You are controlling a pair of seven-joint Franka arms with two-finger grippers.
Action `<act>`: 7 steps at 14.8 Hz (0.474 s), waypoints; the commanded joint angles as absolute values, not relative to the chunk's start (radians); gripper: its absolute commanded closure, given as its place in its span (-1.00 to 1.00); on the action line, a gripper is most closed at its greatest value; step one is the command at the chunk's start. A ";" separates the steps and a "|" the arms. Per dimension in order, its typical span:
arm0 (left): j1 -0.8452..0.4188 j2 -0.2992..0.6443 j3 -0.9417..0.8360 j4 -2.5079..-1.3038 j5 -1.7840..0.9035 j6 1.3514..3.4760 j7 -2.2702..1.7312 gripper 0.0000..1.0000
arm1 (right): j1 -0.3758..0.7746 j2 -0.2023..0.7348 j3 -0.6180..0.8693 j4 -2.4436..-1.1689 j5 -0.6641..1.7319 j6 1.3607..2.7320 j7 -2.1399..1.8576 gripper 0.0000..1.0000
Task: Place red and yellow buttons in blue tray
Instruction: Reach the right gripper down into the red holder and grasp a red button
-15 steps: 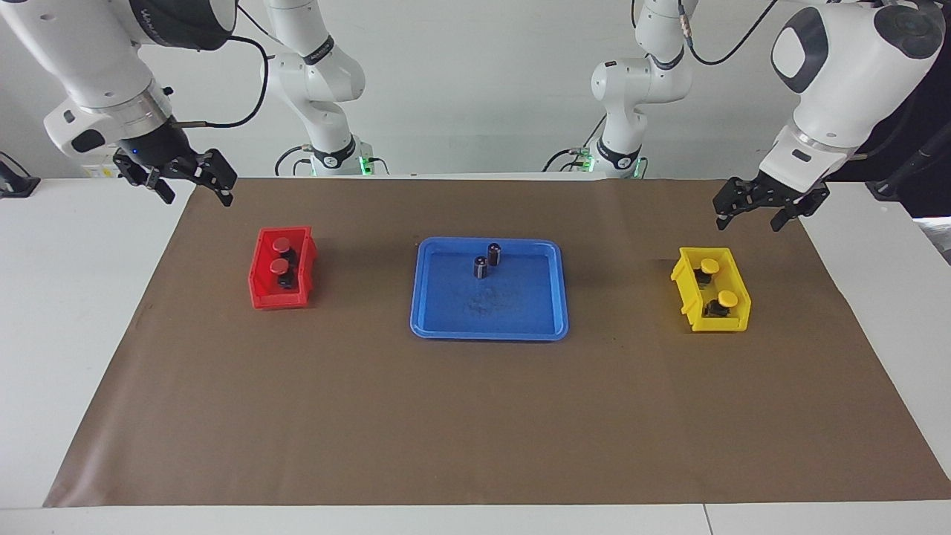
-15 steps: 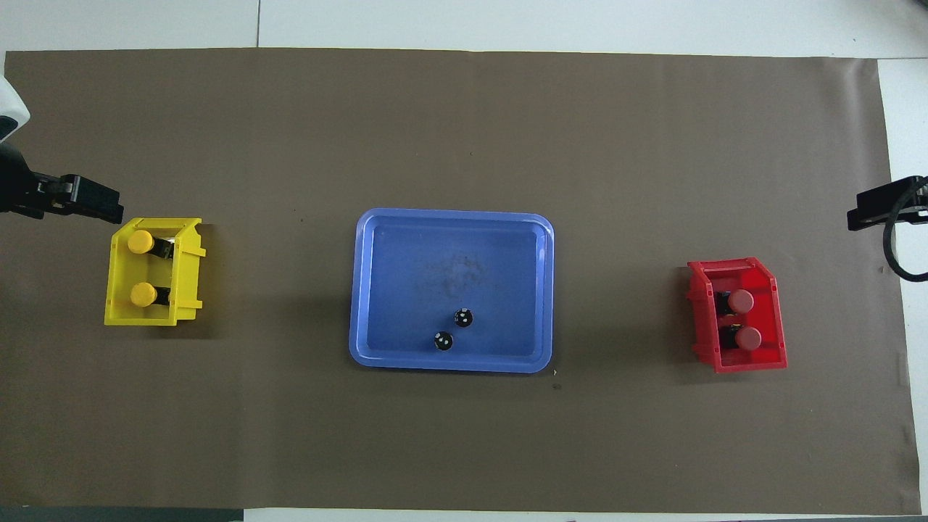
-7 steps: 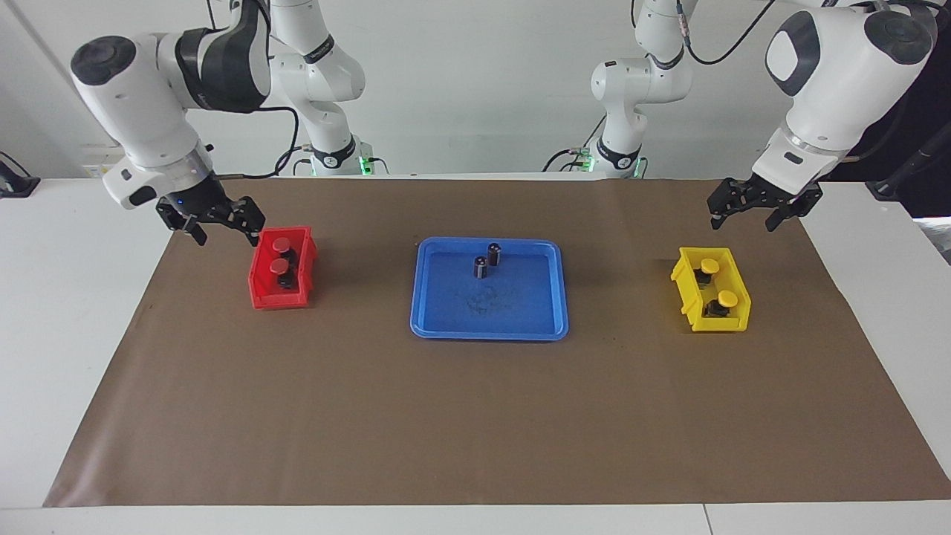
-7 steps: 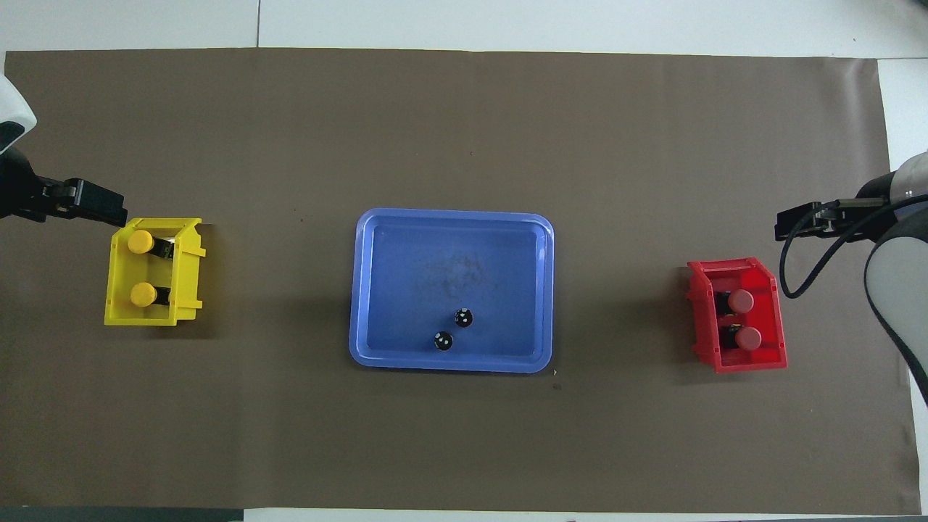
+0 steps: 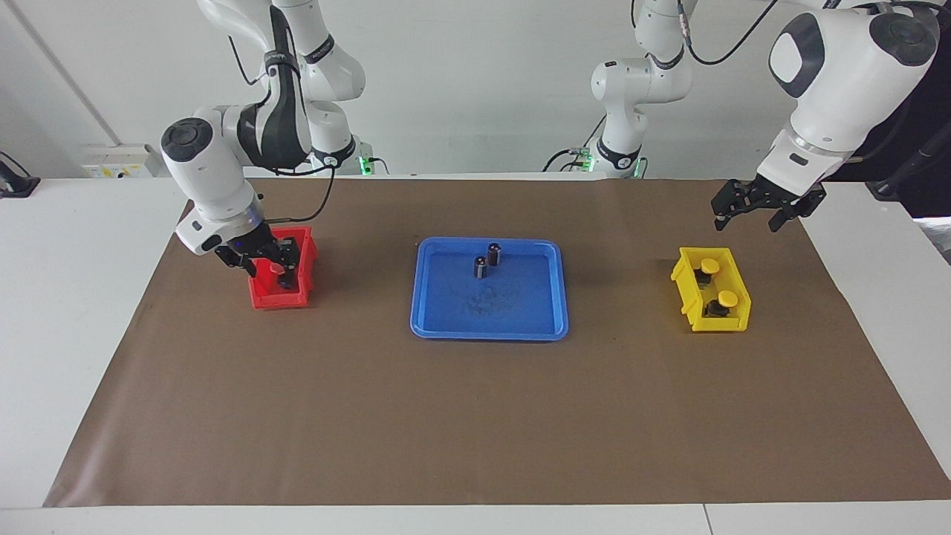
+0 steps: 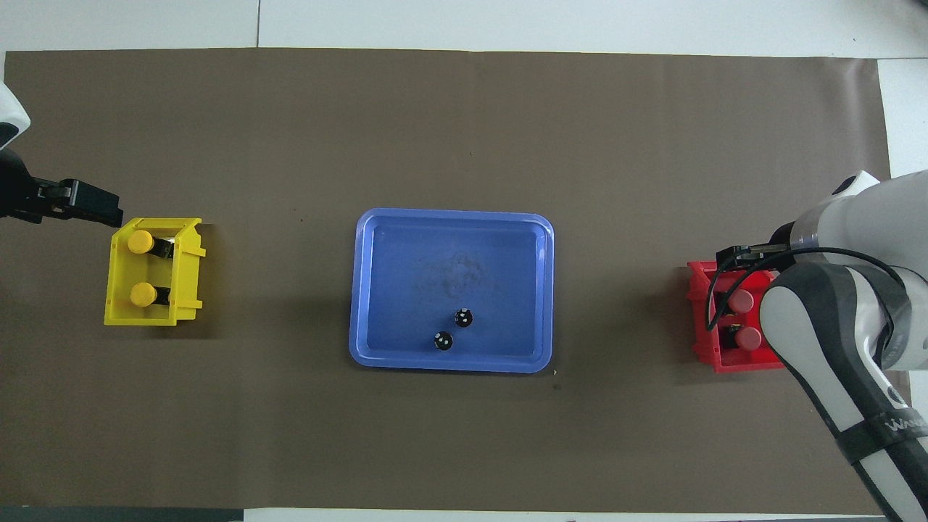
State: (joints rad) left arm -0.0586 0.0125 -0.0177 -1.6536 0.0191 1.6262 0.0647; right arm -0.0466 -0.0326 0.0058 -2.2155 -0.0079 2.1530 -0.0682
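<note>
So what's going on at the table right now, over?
Right gripper coming down above red bin toward the red buttons. Left gripper open, hovering by yellow bin. Blue tray holds only two dark cylinders. Nothing blocking.

Bright, even light from above floods my surface; soft short shadows hug the blue tray, no glare, and both views stay sharp to the edges.

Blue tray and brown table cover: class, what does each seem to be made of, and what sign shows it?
Blue tray: probably moulded plastic, with rounded corners, a raised rim and a scuffed floor. Brown table cover: likely matte paper or thin sheet, flat and dull, with cut edges.
</note>
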 commanded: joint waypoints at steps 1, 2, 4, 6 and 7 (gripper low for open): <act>-0.045 -0.023 -0.015 -1.706 0.031 1.660 0.063 -1.00 | -0.060 -0.071 0.009 -2.272 0.006 2.195 -0.112 -0.47; -0.041 -0.025 -0.015 -1.707 0.031 1.658 0.061 -1.00 | -0.060 -0.074 0.009 -2.285 0.006 2.207 -0.113 -0.44; -0.040 -0.031 -0.015 -1.724 0.031 1.661 0.061 -1.00 | -0.071 -0.084 0.009 -2.313 0.006 2.221 -0.115 -0.39; -0.040 -0.049 -0.015 -1.756 0.031 1.680 0.061 -1.00 | -0.072 -0.095 0.009 -2.341 0.006 2.243 -0.141 -0.35; -0.040 -0.051 -0.015 -1.764 0.031 1.687 0.061 -1.00 | -0.078 -0.100 0.009 -2.351 0.006 2.249 -0.159 -0.35</act>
State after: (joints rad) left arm -0.0435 -0.0054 -0.0143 -1.6977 0.0191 1.6434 0.0647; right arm -0.0573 -0.0590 0.0033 -2.2955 -0.0079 2.2143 -0.1088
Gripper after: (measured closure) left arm 0.000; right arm 0.322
